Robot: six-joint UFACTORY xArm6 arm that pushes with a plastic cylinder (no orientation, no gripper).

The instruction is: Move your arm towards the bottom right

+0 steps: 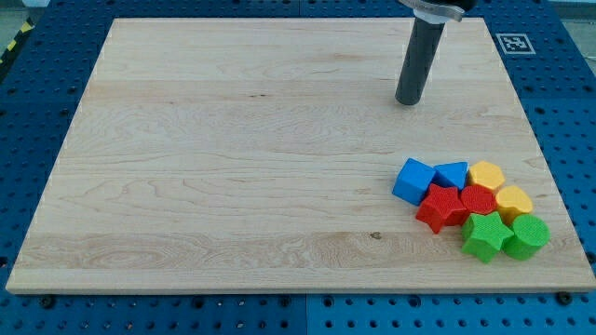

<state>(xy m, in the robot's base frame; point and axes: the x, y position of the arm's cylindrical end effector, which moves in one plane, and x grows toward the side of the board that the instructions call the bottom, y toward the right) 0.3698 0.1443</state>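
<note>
My tip (pixel 408 102) rests on the wooden board (pixel 233 158) near the view's top right, well above the blocks and apart from them. The blocks sit packed together at the view's bottom right: a blue cube (pixel 413 180), a blue block (pixel 452 174), a yellow hexagon (pixel 486 175), a yellow block (pixel 513 199), a red star (pixel 441 207), a red cylinder (pixel 478 200), a green star (pixel 485 236) and a green cylinder (pixel 526 236).
The board lies on a blue perforated table (pixel 37 112). A black-and-white marker tag (pixel 515 43) sits just off the board's top right corner. The board's right edge runs close to the green cylinder.
</note>
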